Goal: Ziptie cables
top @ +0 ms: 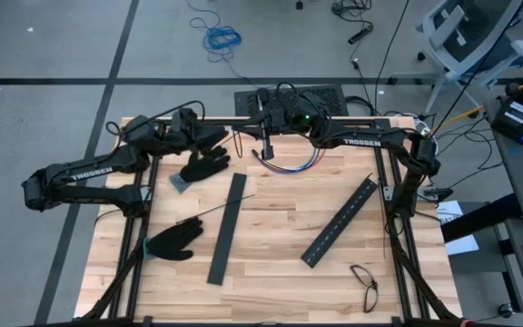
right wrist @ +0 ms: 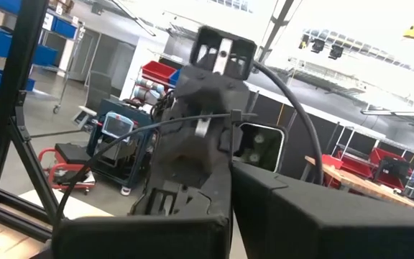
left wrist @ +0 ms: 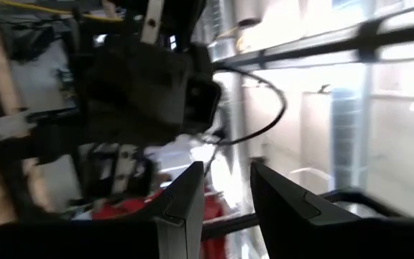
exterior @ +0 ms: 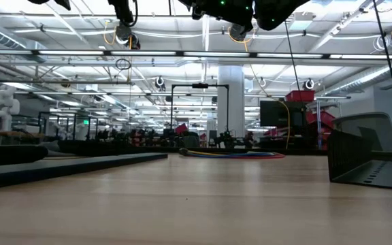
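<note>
The cables [top: 289, 163], a loose bundle of red, blue and white wires, lie on the table near its far edge, also low in the distance [exterior: 230, 154]. Both arms are raised well above them. My left gripper [top: 227, 138] faces my right gripper [top: 260, 127] with a short gap between them. A thin dark ziptie [right wrist: 121, 140] crosses the front of the left gripper [right wrist: 203, 126] in mid-air. The left fingers [left wrist: 192, 194] stand a little apart. My right gripper [right wrist: 230, 208] is shut with the thin ziptie between its fingers. Another ziptie [top: 216, 211] lies flat on the table. My right gripper has the ziptie across its fingertips, near the strip's head end [right wrist: 225, 115]. The gripper's own body hides how the fingers close on it. The strip is lifted clear of the table and arches away and downward from the fingers [right wrist: 77, 180].
Two long black slotted bars [top: 227, 227] [top: 339, 222] lie on the table. Two black gloves [top: 205, 166] [top: 171, 243] lie at the left. Eyeglasses [top: 366, 283] sit near the front right corner. Black frame posts stand at the table's sides.
</note>
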`<state>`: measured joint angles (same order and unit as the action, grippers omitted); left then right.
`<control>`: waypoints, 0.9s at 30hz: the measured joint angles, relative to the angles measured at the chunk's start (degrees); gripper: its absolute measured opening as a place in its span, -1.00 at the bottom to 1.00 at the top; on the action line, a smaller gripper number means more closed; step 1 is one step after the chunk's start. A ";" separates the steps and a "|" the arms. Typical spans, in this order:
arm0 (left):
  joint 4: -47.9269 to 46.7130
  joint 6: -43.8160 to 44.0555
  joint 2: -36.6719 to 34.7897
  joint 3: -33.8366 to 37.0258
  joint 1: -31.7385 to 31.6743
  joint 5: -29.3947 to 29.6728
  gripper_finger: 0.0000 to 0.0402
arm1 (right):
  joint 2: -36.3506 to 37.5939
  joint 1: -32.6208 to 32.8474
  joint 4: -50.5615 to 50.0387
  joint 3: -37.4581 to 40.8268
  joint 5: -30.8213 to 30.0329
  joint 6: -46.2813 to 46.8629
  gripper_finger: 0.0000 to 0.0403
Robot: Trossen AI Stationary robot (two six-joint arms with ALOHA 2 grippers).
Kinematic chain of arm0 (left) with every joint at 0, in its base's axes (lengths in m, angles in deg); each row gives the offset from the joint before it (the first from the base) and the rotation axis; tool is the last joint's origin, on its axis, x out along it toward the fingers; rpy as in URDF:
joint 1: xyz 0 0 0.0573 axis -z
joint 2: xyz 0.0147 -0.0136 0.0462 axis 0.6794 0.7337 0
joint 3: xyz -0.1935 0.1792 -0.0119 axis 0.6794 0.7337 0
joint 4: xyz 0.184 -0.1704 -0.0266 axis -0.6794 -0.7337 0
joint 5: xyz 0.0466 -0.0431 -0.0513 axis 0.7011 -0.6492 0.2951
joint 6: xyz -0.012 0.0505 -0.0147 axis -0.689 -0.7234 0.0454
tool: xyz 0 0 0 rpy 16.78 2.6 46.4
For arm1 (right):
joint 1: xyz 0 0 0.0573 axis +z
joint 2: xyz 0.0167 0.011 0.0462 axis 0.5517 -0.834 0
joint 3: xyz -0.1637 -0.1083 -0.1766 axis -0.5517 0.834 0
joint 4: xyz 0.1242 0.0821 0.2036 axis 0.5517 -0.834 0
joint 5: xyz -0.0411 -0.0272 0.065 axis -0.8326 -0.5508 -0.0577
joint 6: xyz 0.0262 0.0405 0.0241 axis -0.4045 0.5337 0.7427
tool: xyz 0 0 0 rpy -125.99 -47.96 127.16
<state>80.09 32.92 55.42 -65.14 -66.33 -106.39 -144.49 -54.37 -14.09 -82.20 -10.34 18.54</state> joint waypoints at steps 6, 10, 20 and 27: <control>-6.60 -2.01 -3.59 0.00 -1.98 0.71 -0.44 | 0.00 -0.08 -0.01 0.00 -0.01 0.81 -1.00; -6.43 -1.96 -4.99 0.00 -2.43 1.66 -0.44 | 0.00 -0.08 -0.31 0.00 -0.06 0.81 -1.00; -6.58 -3.23 -5.06 0.00 -2.38 2.03 -0.44 | -0.09 1.23 -3.59 0.00 -1.45 1.38 -1.00; -6.51 -7.29 -4.24 0.00 -2.36 2.53 -0.44 | -0.09 3.07 -4.59 0.02 -1.49 2.12 -1.00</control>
<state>73.58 25.62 51.17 -65.14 -68.69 -103.86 -144.58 -51.31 -18.67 -82.18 -11.83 20.66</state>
